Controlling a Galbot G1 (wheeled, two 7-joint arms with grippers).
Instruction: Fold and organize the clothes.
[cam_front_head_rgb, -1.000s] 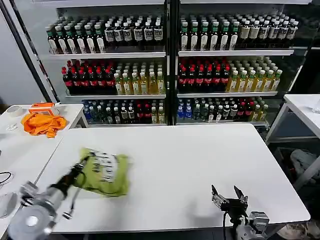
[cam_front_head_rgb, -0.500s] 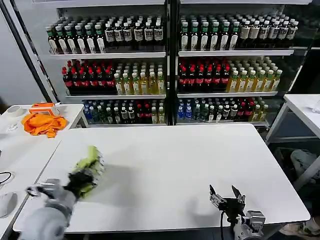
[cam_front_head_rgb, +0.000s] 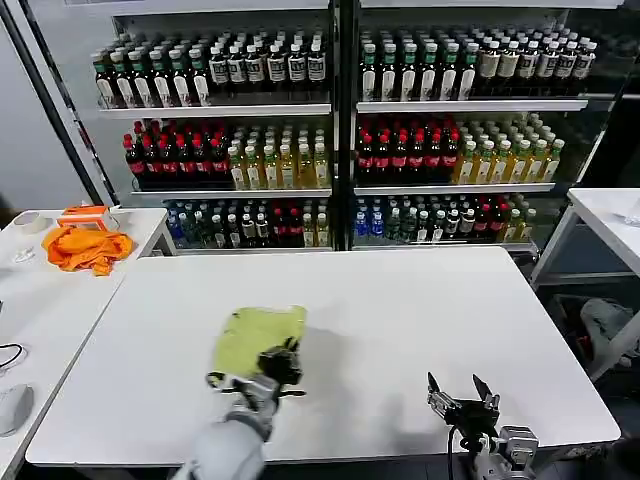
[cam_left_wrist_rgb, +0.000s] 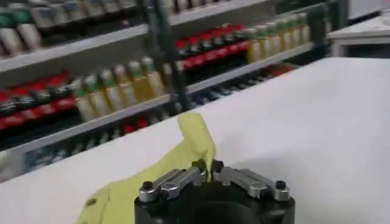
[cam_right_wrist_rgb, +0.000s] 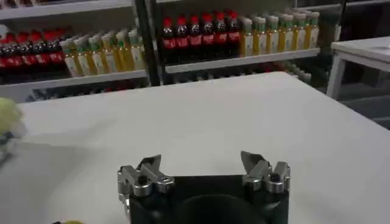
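Surroundings: a white table (cam_front_head_rgb: 400, 330) is set before glass-fronted shelving (cam_front_head_rgb: 340, 130) stocked with rows of bottled drinks (cam_front_head_rgb: 410, 150), with dark, red, yellow and green bottles grouped by shelf.
Side table: a second white table (cam_front_head_rgb: 40, 300) is placed at the robot's left, and a bright orange cloth (cam_front_head_rgb: 87, 247) is heaped on its far end beside an orange-and-white box (cam_front_head_rgb: 85, 215).
Obstructions: nothing is laid on the main table between the two grippers; the near edge of the shirt is covered by the left gripper in the head view.
T-shirt: a yellow-green T-shirt (cam_front_head_rgb: 258, 335) is folded into a roughly square shape and held up over the table by the left gripper, left of centre and nearer the front edge than the back. One corner (cam_left_wrist_rgb: 195, 131) is seen standing up past the fingers in the left wrist view. Only plain fabric is presented.
Left gripper: the left gripper (cam_front_head_rgb: 280, 365) is placed at the shirt's near edge, its fingers drawn together with a fold of the fabric pinched between them.
Right gripper: the right gripper (cam_front_head_rgb: 462, 397) is held near the table's front edge, well apart from the shirt, with its fingers spread wide and nothing between them.
Writing: bottle labels are visible, but no brand or lettering can be read.
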